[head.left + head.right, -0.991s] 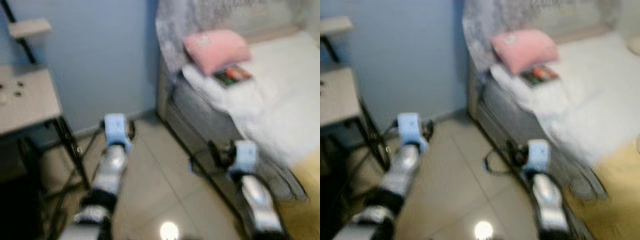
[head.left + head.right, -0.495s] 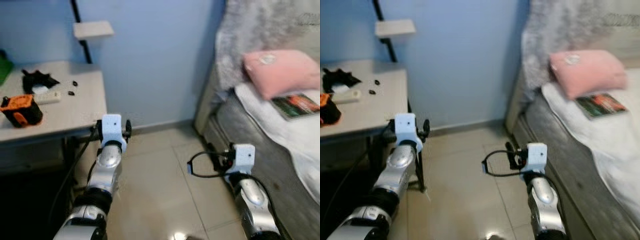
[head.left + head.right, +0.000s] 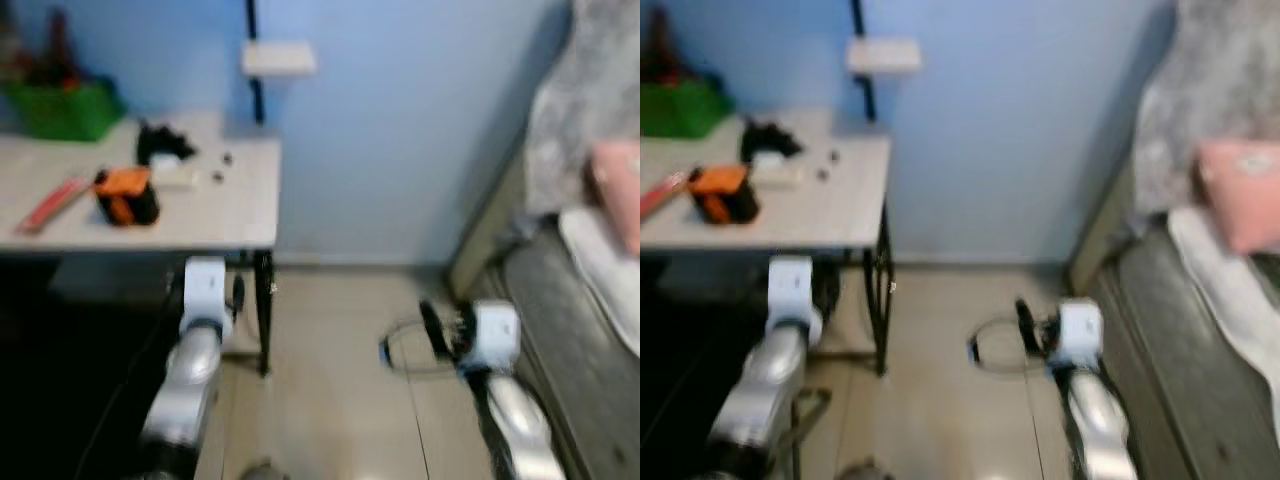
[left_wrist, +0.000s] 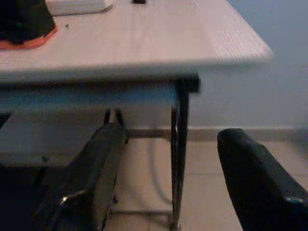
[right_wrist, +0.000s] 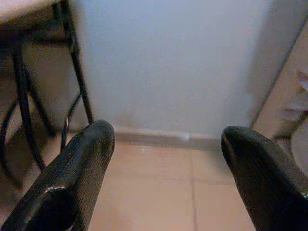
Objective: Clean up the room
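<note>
Both end effectors, left [image 4: 168, 178] and right [image 5: 163, 178], gape empty. Orange tool [image 3: 125, 195] mid-table [image 3: 240, 215] looks rigid, hefty; I'd grip its middle.

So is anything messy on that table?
A bit. On the pale grey table, an orange-and-black object, a crumpled black thing and a reddish strip lie scattered. Blur hides details.
</note>
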Robot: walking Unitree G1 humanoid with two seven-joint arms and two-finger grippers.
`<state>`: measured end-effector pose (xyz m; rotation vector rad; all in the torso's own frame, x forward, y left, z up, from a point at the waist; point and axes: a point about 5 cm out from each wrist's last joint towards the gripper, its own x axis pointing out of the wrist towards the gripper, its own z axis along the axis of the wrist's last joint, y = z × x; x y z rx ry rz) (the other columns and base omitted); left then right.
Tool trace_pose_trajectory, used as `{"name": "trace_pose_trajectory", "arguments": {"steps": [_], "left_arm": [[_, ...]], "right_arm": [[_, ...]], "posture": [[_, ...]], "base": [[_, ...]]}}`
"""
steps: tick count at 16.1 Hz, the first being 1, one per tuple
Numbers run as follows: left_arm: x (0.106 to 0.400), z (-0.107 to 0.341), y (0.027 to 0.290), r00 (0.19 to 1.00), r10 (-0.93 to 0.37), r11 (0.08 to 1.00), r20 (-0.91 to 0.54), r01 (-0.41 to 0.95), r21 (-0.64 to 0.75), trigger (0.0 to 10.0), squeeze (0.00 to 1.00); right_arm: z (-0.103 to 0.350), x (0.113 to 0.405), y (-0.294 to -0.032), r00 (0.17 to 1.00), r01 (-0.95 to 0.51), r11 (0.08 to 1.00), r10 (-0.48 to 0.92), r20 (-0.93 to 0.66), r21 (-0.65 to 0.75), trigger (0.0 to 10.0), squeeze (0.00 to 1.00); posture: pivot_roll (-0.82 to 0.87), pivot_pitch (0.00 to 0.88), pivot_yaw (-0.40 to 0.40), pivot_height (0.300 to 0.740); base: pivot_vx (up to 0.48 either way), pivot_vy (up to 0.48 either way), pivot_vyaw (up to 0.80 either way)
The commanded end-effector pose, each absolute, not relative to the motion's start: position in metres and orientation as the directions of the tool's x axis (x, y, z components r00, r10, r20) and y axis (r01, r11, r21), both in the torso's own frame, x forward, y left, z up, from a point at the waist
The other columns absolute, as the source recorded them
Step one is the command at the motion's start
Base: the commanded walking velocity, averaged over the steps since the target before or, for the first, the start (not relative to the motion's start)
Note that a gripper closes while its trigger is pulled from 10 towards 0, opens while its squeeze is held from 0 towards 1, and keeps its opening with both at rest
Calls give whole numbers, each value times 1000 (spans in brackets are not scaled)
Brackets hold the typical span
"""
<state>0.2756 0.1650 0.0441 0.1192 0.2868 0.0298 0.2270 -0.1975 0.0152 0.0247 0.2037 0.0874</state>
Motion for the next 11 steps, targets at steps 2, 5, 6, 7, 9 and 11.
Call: {"name": "trace_pose_trajectory", "arguments": {"steps": [2, 5, 6, 7, 9, 11], "left_arm": [[247, 49, 132, 930, -186, 977, -317, 209, 41, 10000, 0], [252, 65, 120, 965, -170, 983, -198, 180, 33, 10000, 0], [250, 67, 121, 967, -164, 984, -193, 173, 31, 10000, 0], [236, 76, 135, 969, -147, 983, -199, 166, 83, 10000, 0], [209, 83, 157, 970, -121, 987, -213, 141, 82, 10000, 0], [214, 83, 155, 974, -84, 995, -212, 95, 39, 10000, 0]], "right_arm": [[6, 186, -218, 950, -116, 993, 109, -291, -6, 10000, 0], [3, 170, -229, 951, -26, 1000, 26, -308, 4, 10000, 0], [5, 170, -226, 954, -24, 1000, 26, -298, 11, 10000, 0], [14, 160, -221, 962, -44, 999, 47, -270, 16, 10000, 0], [18, 134, -220, 951, -81, 997, 79, -300, 4, 10000, 0], [18, 137, -217, 945, -100, 995, 95, -312, -3, 10000, 0]], "posture": [[53, 0, -30, 740], [43, 0, -38, 740], [40, 0, -34, 740], [36, 0, -31, 740], [39, 0, -31, 740], [30, 0, -30, 740]], "base": [[0, 0, 0], [0, 0, 0], [0, 0, 0], [0, 0, 0], [0, 0, 0], [0, 0, 0]]}}
